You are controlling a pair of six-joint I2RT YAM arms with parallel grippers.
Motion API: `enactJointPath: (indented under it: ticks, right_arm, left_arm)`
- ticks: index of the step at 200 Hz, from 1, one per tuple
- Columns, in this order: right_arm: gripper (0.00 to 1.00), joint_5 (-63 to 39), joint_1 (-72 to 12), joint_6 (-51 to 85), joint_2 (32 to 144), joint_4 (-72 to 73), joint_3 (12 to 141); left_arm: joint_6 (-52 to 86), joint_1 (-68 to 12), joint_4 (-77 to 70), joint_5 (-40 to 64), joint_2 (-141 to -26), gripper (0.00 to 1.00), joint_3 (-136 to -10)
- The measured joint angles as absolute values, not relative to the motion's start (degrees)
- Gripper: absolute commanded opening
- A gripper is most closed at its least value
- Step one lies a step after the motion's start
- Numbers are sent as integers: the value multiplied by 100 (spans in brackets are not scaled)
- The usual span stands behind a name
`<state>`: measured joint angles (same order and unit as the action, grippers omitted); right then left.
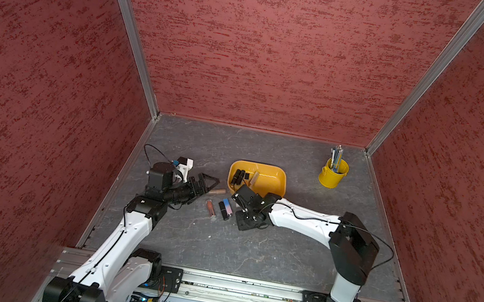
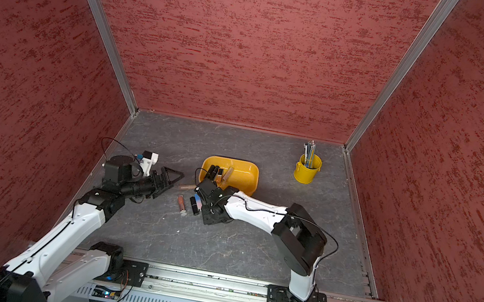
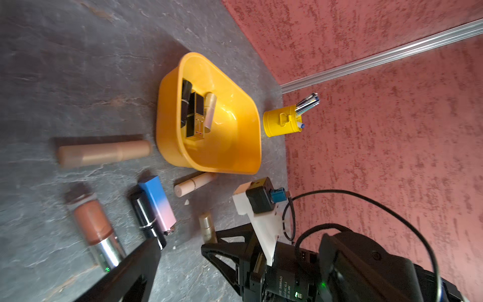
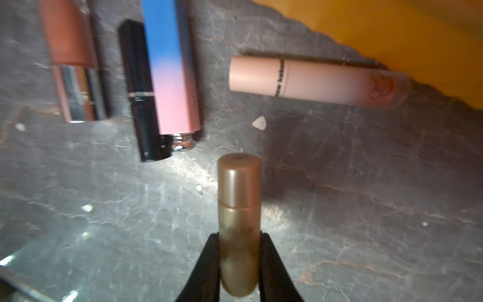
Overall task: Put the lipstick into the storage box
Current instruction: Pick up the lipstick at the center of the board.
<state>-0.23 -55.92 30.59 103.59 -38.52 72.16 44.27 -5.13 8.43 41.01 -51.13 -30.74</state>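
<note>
My right gripper [image 4: 239, 236] is shut on a gold lipstick [image 4: 239, 198], low over the grey table and just in front of the storage box [image 1: 277, 177]. The box is a mustard-yellow tray with several lipsticks [image 3: 196, 112] lying in its left end. More lie loose on the table: a pale pink tube [image 4: 313, 81] against the box wall, a blue-pink one [image 1: 227, 206], a black one [image 4: 138, 89], a brown and silver one [image 1: 211, 208] and a tan tube [image 1: 218, 191]. My left gripper [image 1: 206, 187] hangs open and empty to the left of them.
A small yellow pen cup [image 1: 333, 175] with pens stands at the back right. Red walls close in the table on three sides. A metal rail with both arm bases runs along the front edge [image 1: 244, 287].
</note>
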Motion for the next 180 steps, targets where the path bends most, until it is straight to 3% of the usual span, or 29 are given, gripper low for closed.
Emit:
enactJointPath:
  ticks: [81, 180]
  right_arm:
    - [20, -1636, -4593, 3020, 8820, -2707, 6289]
    - [20, -3542, -3603, 3151, 7448, -1551, 5808]
  left_arm:
    - [5188, -633, -843, 4805, -5328, 100, -2965]
    - [5317, -2106, -2340, 5054, -6626, 99, -3522]
